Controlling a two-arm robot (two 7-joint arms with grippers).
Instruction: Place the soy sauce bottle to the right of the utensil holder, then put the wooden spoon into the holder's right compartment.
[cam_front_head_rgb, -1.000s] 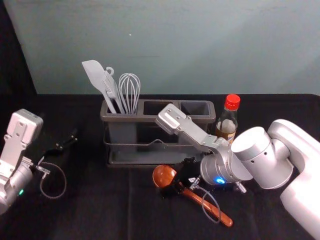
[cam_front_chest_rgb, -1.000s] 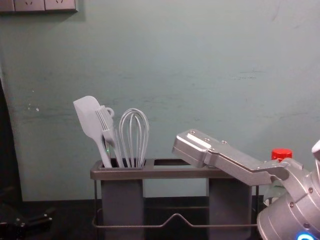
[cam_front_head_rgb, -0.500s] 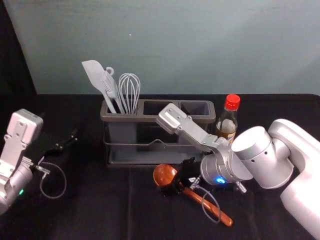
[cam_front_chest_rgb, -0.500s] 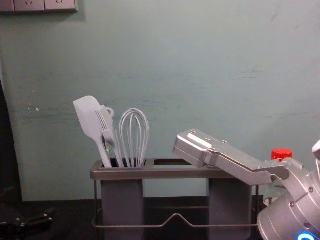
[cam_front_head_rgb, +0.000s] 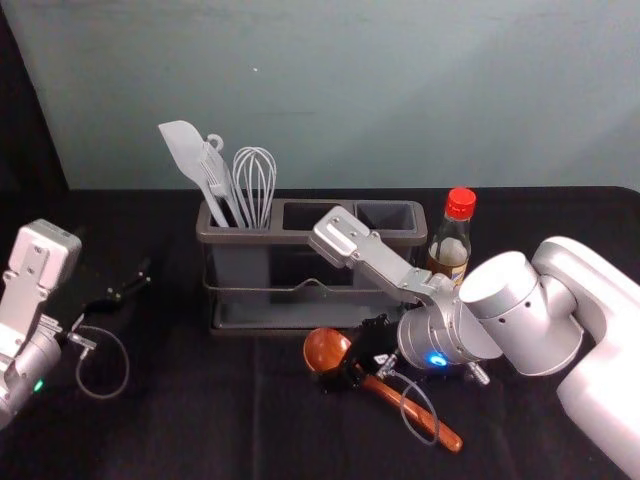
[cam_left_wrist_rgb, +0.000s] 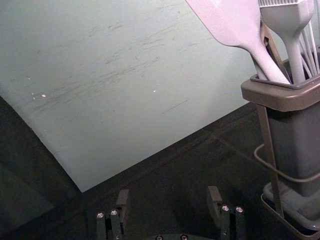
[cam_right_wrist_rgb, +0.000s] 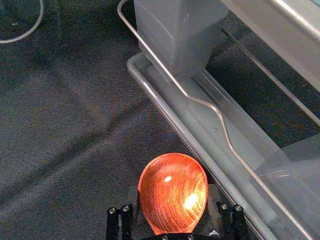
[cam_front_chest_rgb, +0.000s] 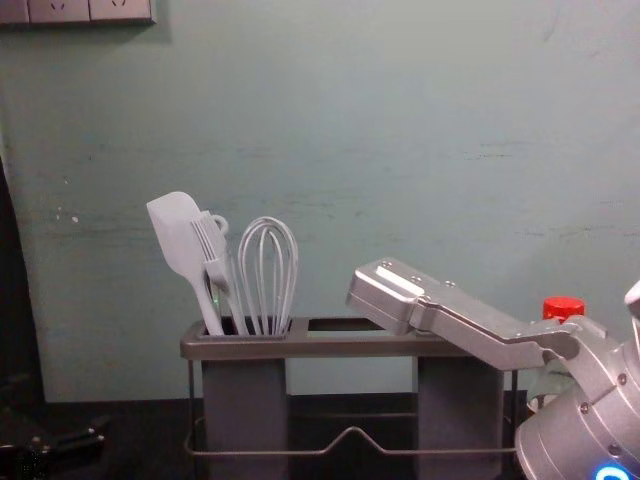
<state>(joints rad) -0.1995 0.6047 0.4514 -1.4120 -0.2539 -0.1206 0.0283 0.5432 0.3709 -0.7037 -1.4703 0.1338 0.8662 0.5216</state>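
Note:
The soy sauce bottle (cam_front_head_rgb: 451, 235) with its red cap stands upright beside the right end of the grey utensil holder (cam_front_head_rgb: 310, 237). In front of the holder the wooden spoon (cam_front_head_rgb: 327, 350) lies on the cloth, its handle slanting toward the front right. My right gripper (cam_front_head_rgb: 350, 372) is down at the spoon's neck. From the right wrist, the right gripper (cam_right_wrist_rgb: 173, 202) has closed on the spoon, one finger on each side of the bowl (cam_right_wrist_rgb: 173, 192). My left gripper (cam_front_head_rgb: 130, 286) is parked left of the holder; in its wrist view the left gripper (cam_left_wrist_rgb: 168, 202) is open and empty.
A white spatula (cam_front_head_rgb: 190, 156), a brush and a whisk (cam_front_head_rgb: 255, 180) stand in the holder's left compartment. The right forearm (cam_front_head_rgb: 520, 305) passes in front of the bottle. A wire rail (cam_front_chest_rgb: 352, 433) runs along the holder's front. The wall (cam_front_chest_rgb: 330, 150) rises behind.

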